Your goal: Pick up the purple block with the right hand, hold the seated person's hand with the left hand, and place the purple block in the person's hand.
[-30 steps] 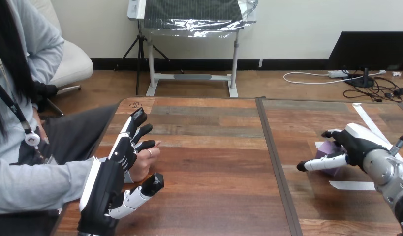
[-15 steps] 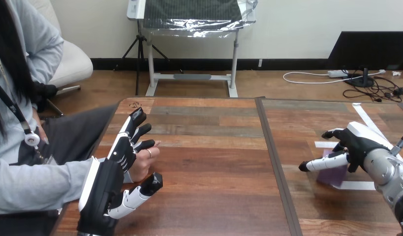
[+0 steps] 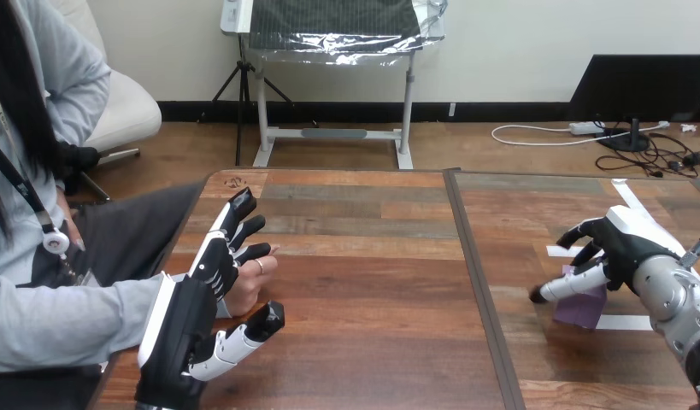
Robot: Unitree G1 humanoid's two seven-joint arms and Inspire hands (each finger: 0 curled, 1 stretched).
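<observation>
Tabletop of dark brown wooden planks [image 3: 372,256], seen from the robot's head, with a seam running front to back down its middle. A small purple block [image 3: 583,306] with flat faces and a squarish outline, matte and mauve in colour, is on the table's right half, nearer the seam than the right edge, about midway between the near and far edges. Strips of white tape [image 3: 624,322] are stuck to the wood just beside it, one running out from under its right side.

The robot's right hand [image 3: 630,243], black with a white shell on its back, reaches in from the right edge and sits over the block, touching its upper part. Whether it has a grip on the block cannot be told.

At the table's left edge, the person's hand [image 3: 246,289] rests at the wood's rim, loosely bent. The robot's left hand [image 3: 188,329] stands against it, spread wide open. Its straight fingers [image 3: 231,226] lie along the outer side of the person's hand and point toward the far edge. Its thumb [image 3: 244,335] juts out just nearer than that hand. Nothing is curled round the person's hand.
</observation>
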